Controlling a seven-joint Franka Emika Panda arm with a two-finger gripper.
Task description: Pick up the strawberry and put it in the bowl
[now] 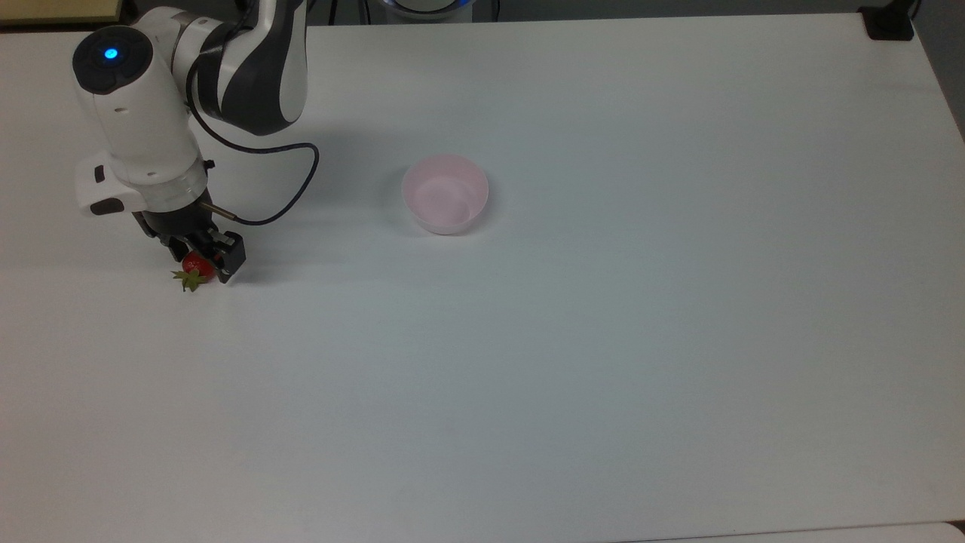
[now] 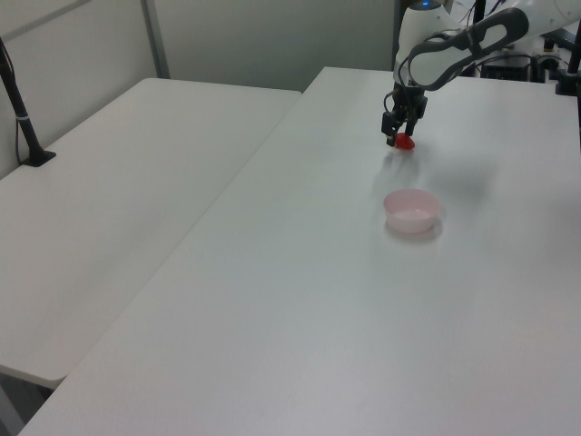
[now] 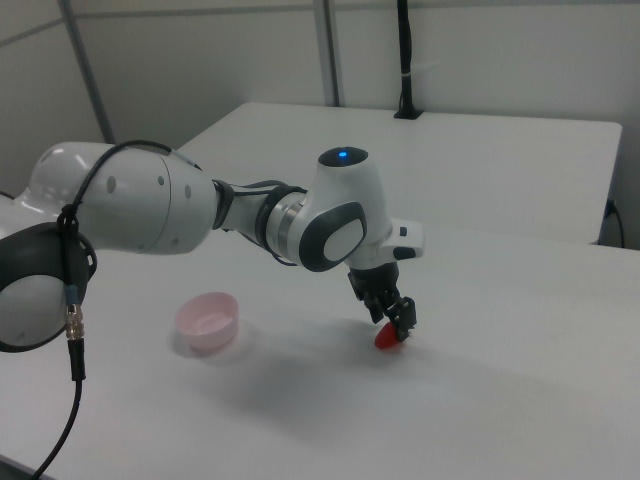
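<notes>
Gripper (image 2: 399,133): lowered onto the strawberry (image 2: 404,142), far side of the white desk (image 2: 309,300)
Strawberry: lying on the desk
Bowl (image 2: 411,210): pale pink, at 6 o'clock from the strawberry, well apart
</notes>
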